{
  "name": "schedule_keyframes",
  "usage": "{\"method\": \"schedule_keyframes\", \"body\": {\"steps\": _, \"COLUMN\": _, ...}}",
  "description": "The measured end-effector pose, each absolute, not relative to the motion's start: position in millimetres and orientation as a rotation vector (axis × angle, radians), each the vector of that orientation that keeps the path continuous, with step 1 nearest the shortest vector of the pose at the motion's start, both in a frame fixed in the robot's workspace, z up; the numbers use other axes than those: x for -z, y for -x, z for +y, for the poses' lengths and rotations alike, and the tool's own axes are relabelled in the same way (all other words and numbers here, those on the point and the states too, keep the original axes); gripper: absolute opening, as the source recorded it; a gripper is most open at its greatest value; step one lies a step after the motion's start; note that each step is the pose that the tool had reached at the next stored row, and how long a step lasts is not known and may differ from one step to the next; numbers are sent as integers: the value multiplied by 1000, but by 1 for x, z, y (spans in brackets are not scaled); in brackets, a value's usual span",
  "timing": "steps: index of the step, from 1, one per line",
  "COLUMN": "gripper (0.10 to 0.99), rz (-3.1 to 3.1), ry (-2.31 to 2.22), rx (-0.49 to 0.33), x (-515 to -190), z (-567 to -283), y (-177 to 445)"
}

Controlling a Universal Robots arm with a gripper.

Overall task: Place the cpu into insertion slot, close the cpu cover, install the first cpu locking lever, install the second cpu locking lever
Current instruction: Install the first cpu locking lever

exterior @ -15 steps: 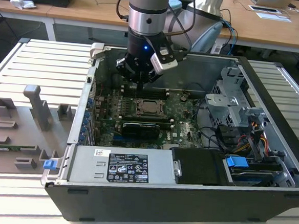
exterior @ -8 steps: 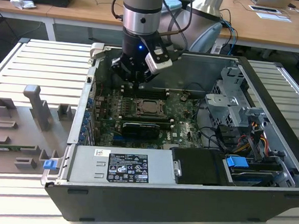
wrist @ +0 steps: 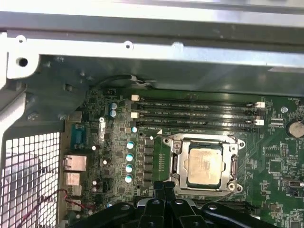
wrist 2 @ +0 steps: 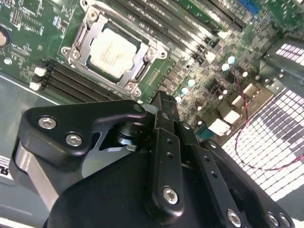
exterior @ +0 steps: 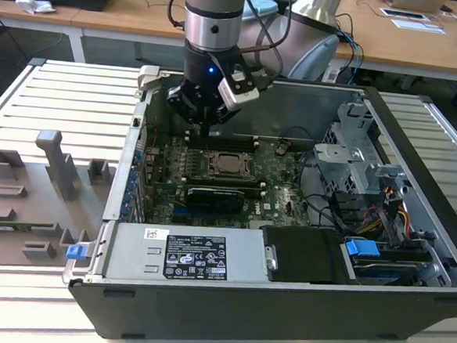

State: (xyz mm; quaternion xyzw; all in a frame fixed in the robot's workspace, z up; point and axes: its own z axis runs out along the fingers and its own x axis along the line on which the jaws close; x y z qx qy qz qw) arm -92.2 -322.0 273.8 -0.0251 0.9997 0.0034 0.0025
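The gripper [exterior: 207,129] is hovering just above the motherboard [exterior: 278,192] in the upper middle of the exterior view, its fingers pressed together and gripping nothing. Just below it, near the frame's centre, the cpu [exterior: 227,163] is sitting in the insertion slot [wrist: 185,166], with the cpu cover [wrist: 199,139] lying flat around it.

A black metal claw [wrist: 164,186] hides the nearest corner of the dark silvery hinged frame plate [wrist: 175,164], while the green circuit board [wrist: 280,156] beside it runs off-frame.
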Motion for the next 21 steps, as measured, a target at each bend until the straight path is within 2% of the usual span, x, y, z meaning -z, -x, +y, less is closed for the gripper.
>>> {"method": "schedule_keyframes", "body": {"steps": 13, "gripper": 106, "rz": 3136, "ry": 78, "rx": -10, "x": -271, "z": -287, "y": 115}}
{"method": "schedule_keyframes", "body": {"steps": 21, "gripper": 106, "rz": 3136, "ry": 78, "rx": -10, "x": -262, "z": -282, "y": 107}}
